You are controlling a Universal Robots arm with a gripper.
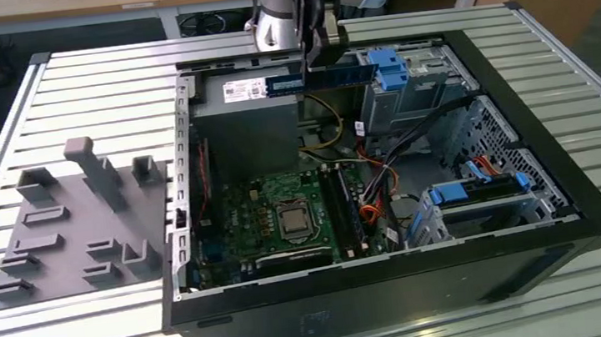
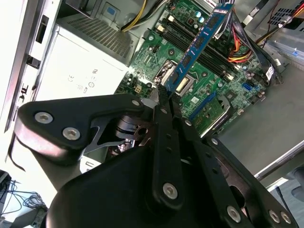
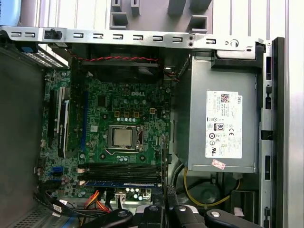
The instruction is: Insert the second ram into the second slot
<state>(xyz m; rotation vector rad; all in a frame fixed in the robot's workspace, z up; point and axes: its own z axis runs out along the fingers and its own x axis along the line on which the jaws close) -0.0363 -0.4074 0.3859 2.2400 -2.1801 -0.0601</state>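
In the exterior view my gripper [image 1: 313, 60] hangs over the far side of the open computer case [image 1: 571, 190], shut on the second ram [image 1: 325, 79]. The blue stick lies level above the power supply [image 1: 245, 120]. In the second wrist view the second ram [image 2: 202, 42] reaches from my closed fingers [image 2: 164, 102] out over the green motherboard [image 2: 152, 61]. The first wrist view looks straight down at the motherboard [image 3: 118, 109]; its long dark memory slots [image 3: 118, 168] lie just ahead of my gripper [image 3: 167, 199]. A thin blue strip [image 3: 121, 183] runs beside them. I cannot tell which is the second slot.
The processor socket [image 1: 289, 220] sits mid-board beside the slots [image 1: 344, 206]. Orange and black cables [image 1: 377, 198] and blue drive cages [image 1: 390, 67] crowd the case at the exterior view's right. A grey fixture plate with upright pegs [image 1: 72, 226] lies on the slatted table outside the case.
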